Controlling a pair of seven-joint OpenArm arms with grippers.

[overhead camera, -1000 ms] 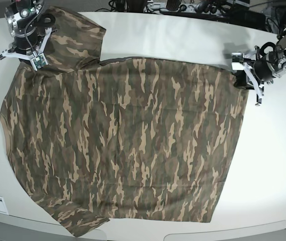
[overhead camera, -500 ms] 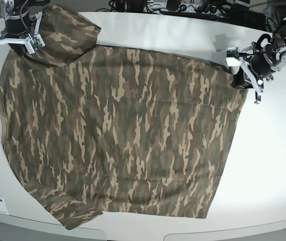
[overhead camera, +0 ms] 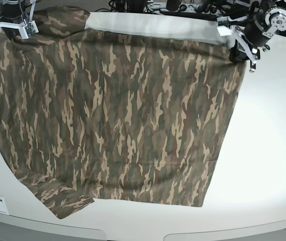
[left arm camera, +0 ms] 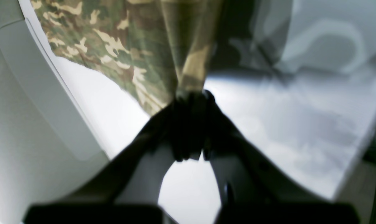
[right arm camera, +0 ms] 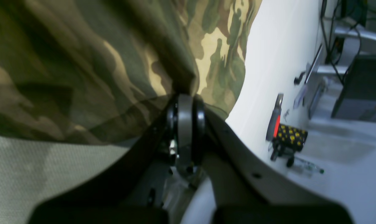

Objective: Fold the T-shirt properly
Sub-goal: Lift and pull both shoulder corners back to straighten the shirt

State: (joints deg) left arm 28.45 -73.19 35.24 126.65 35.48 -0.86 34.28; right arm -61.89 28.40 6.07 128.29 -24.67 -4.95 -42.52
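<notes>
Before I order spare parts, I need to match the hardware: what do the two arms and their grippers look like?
Both look alike. The left gripper has white finger frames on a black body behind a round silver-grey joint housing. The right gripper also has white angular finger frames on a black body, with black cables running up. In the wrist views the fingers appear dark, ending in rounded black pads around a grey strip.

white table (overhead camera: 273,150) (cables (overhead camera: 183,7) behind)

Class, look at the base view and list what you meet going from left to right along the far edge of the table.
Right gripper shut on the shirt's corner → T-shirt spread across the table → left gripper shut on the opposite corner.
</notes>
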